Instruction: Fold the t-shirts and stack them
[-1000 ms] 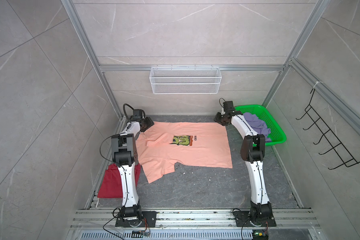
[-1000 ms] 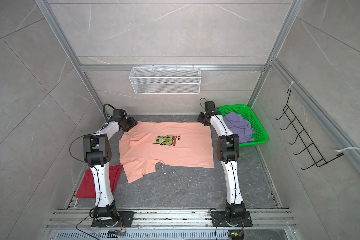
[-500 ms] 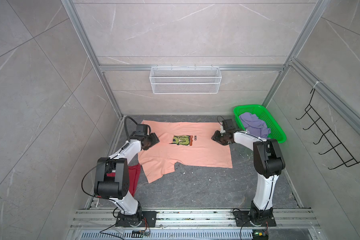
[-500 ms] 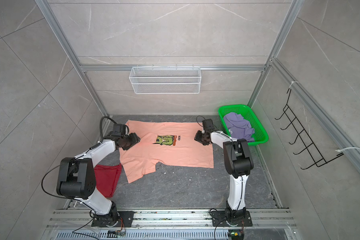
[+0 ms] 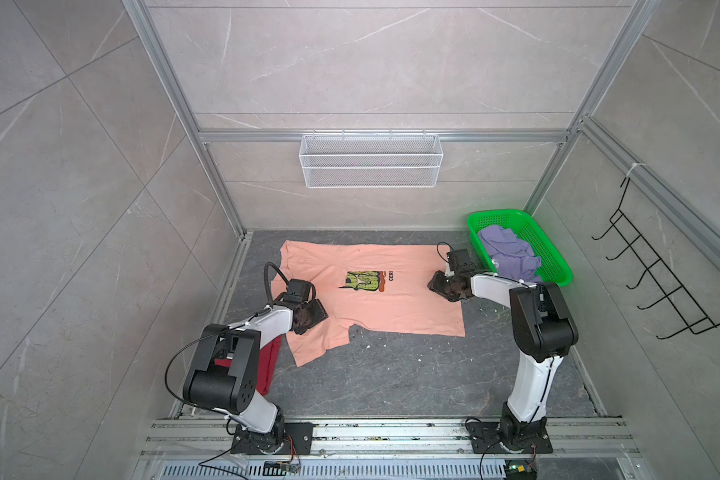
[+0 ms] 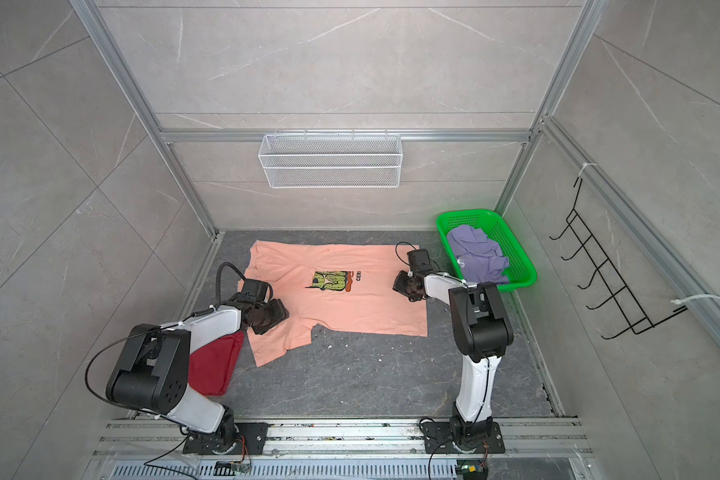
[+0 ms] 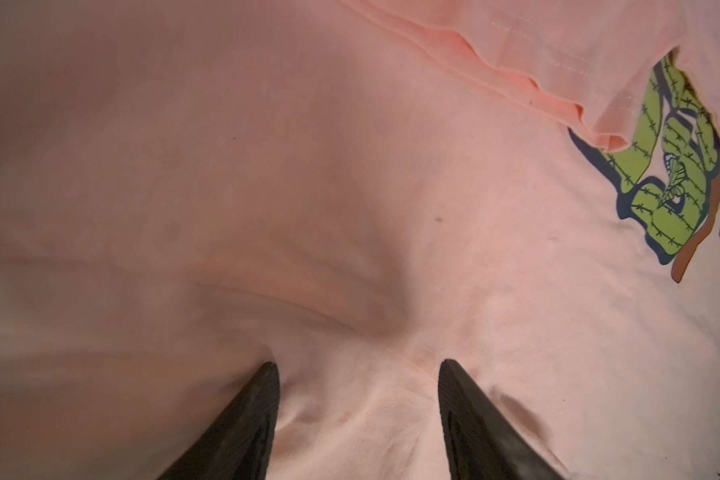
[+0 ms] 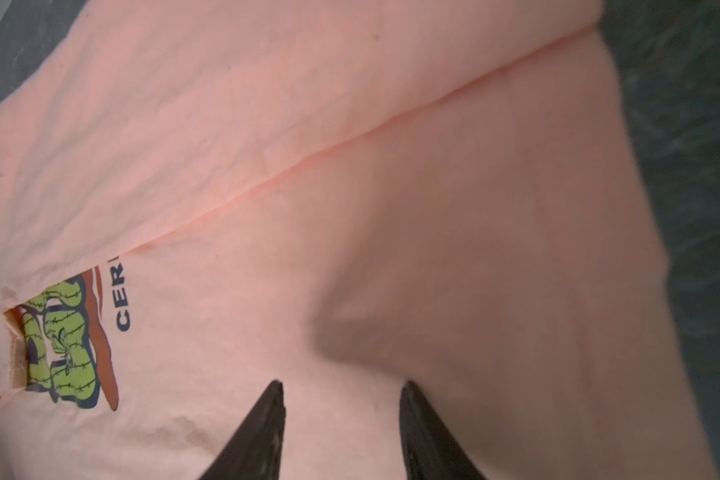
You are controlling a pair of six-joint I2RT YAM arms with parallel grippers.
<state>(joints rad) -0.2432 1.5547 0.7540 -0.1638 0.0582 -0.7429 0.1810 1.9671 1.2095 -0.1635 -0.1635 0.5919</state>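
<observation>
I see dark red tee point(image 6: 215, 365) at 8 o'clock, partly under L arm. Peach tee point(image 5: 391, 307) spread mid-floor; L gripper point(image 7: 358, 363) over its 9 o'clock side, R gripper point(image 8: 341, 383) at 3, both w/ jaws apart, nothing clamped. Lavender tee point(image 5: 508, 253) in green basket point(image 5: 555, 259), 2 o'clock.

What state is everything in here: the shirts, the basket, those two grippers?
Peach t-shirt: spread out, far edge folded over the print.
Dark red t-shirt: lying by the left arm, partly hidden.
Lavender t-shirt: crumpled in the green basket.
Left gripper: open, tips on the peach t-shirt.
Right gripper: open, over it.
</observation>
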